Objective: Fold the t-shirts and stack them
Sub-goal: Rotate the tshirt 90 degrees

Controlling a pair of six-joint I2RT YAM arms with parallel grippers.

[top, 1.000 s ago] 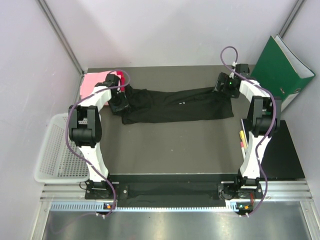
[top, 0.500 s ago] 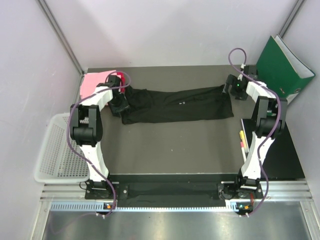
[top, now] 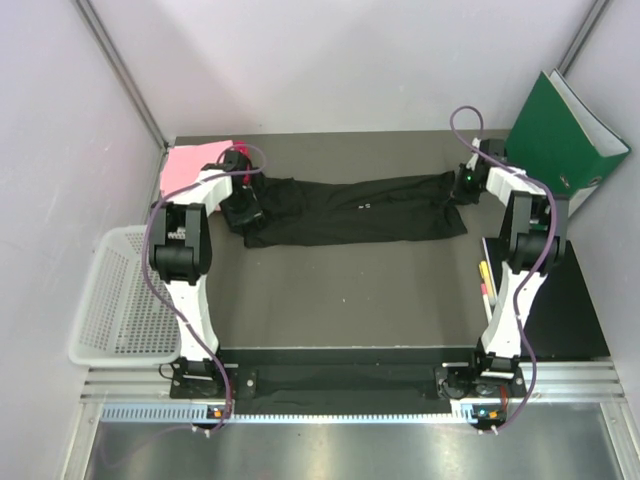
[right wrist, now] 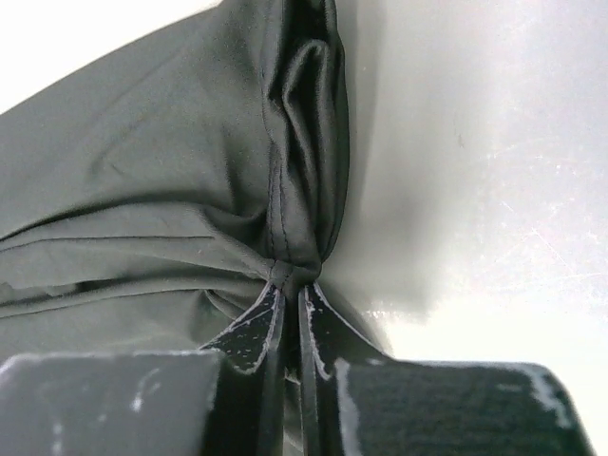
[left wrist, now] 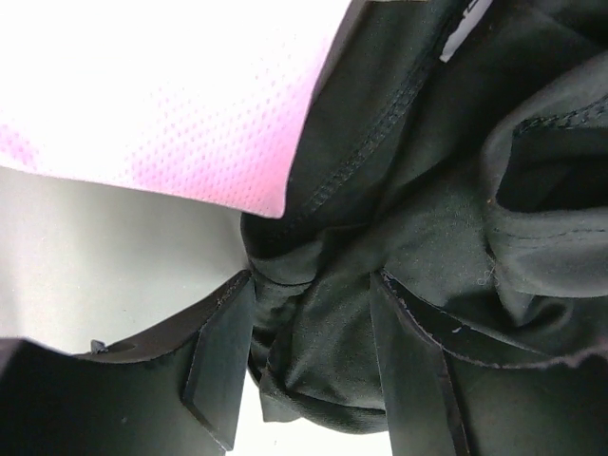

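A black t-shirt [top: 350,210] lies stretched out as a long folded band across the back of the table. My left gripper [top: 243,210] sits at its left end. In the left wrist view the jaws [left wrist: 309,351] are part open over the black cloth [left wrist: 446,190], not yet closed on it. My right gripper [top: 458,190] is at the band's right end. The right wrist view shows it [right wrist: 293,294] shut on a pinched hem of the black cloth [right wrist: 142,190]. A light pink t-shirt [top: 190,165] lies at the back left corner, and its edge [left wrist: 171,85] shows beside the black cloth.
A white mesh basket [top: 115,300] hangs off the table's left side. A green binder [top: 560,135] leans at the back right. Pens [top: 486,278] lie by the right arm, beside a black mat [top: 565,300]. Walls close in the back and both sides.
My right gripper has gone from open to shut on the right end of the black t-shirt, with the wrist shifted a little rightward. The left gripper stays part open.
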